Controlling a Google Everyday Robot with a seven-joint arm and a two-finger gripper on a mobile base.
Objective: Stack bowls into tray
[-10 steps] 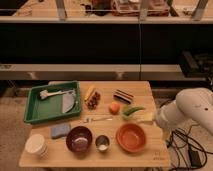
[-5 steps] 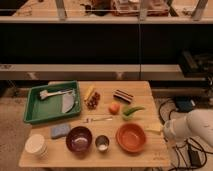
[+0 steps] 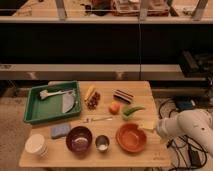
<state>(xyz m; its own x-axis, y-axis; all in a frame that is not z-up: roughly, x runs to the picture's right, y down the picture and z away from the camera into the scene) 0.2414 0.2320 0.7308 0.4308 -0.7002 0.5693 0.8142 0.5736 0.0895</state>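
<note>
The gripper (image 3: 161,129) sits at the leading end of the white arm, by the table's right edge; whether it is open or holding anything cannot be told. Over the last second the arm has sunk lower along that edge, while nothing on the table has shifted. The orange bowl (image 3: 131,137) lies just to the gripper's left, then a small steel cup (image 3: 102,143), then the maroon bowl (image 3: 79,139) beyond it. The green tray (image 3: 47,119) is well apart, far left and further back. Likely an approach to the orange bowl; no stacking has begun
</note>
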